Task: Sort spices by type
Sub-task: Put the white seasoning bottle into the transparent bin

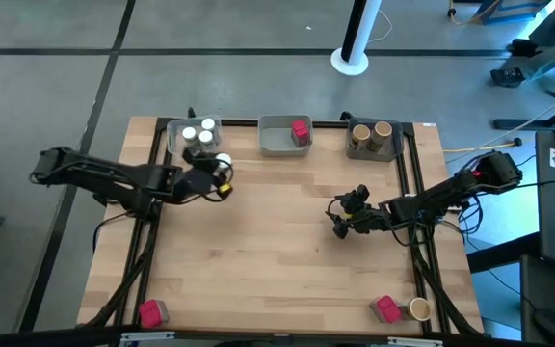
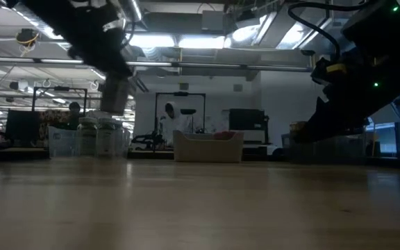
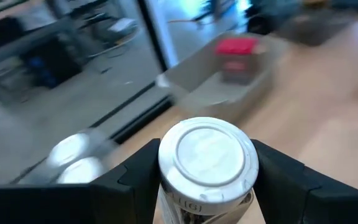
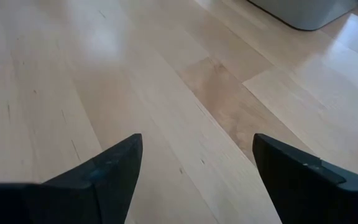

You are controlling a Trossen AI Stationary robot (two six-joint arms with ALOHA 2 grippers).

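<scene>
Left end effector (image 3: 207,180) clamped around a white-capped jar (image 3: 207,155), raised above the tabletop (image 1: 277,251) just beside the left tray (image 1: 176,130) with other white-capped jars (image 1: 198,133). Right end effector (image 4: 194,168) wide apart, nothing between the fingers, over bare wood right of centre. Red packet (image 1: 301,131) in the middle tray (image 1: 276,145); tan jars (image 1: 372,132) in the right tray (image 1: 374,152).

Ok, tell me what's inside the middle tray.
One red packet sits in the middle tray, toward its right end. The rest of its floor shows bare; nothing else is visible inside.
</scene>
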